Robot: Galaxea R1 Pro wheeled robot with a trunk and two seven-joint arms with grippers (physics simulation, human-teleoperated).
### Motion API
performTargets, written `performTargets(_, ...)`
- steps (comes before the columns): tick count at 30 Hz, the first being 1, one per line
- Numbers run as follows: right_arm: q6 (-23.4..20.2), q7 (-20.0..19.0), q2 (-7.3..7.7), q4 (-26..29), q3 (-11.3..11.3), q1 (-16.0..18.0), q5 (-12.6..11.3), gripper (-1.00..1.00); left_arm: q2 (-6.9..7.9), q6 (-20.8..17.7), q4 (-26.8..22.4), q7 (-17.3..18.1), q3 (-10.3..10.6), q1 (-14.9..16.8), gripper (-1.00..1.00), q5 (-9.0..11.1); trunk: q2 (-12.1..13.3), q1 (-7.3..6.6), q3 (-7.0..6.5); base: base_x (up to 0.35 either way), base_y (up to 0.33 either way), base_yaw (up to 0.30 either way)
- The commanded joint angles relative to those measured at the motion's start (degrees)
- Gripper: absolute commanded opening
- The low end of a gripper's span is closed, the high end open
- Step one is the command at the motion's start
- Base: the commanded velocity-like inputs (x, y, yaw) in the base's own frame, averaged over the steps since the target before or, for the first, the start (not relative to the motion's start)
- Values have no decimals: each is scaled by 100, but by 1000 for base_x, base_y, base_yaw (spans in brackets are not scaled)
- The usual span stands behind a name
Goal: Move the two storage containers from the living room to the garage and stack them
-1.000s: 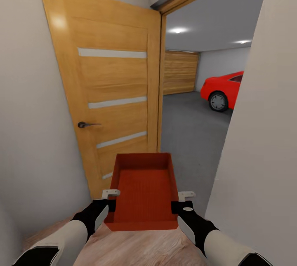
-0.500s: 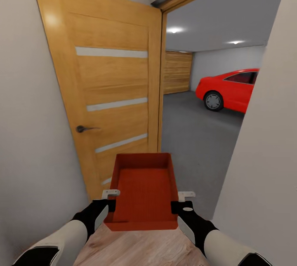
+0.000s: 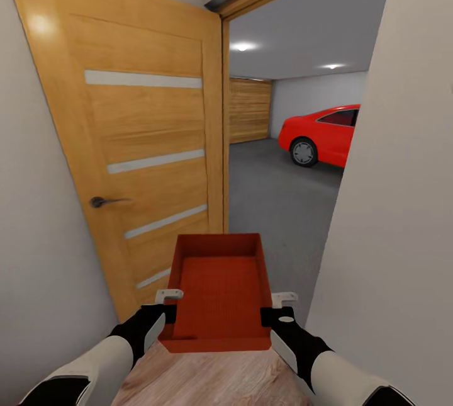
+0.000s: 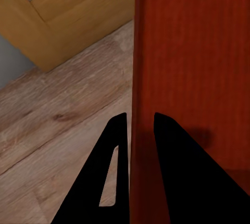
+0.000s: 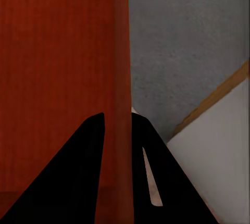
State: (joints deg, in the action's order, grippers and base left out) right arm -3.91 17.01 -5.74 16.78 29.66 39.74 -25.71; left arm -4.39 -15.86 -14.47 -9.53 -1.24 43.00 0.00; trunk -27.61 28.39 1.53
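Container (image 3: pixel 218 289) clamped both sides | car (image 3: pixel 322 134) cut by wall (image 3: pixel 390 204)

wood plank floor (image 3: pixel 214 381), grey garage floor (image 3: pixel 277 198)

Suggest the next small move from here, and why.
Probably roll straight ahead through the doorway: both end effectors, left and right, grip the side walls of the orange-red rectangular bin, the wooden door stands open, and the grey concrete garage floor lies beyond.
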Motion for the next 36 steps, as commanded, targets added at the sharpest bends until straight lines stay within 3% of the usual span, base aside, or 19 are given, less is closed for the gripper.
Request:
performTargets(1, 13, 22, 5, 247, -92, 11, 31, -100, 69, -40, -3, -31, -52, -2, -100, -18, -12, 3, 13, 60, 90, -60)
performTargets(17, 21, 15, 19, 247, -92, 10, 31, -100, 69, -50, -3, -22, -52, -2, -100, -18, -12, 3, 13, 164, 259, -8)
performTargets(36, 19, 22, 2, 247, -92, 10, 31, -100, 69, -40, -3, -30, -44, -2, -100, -18, -12, 3, 13, 22, 27, -234)
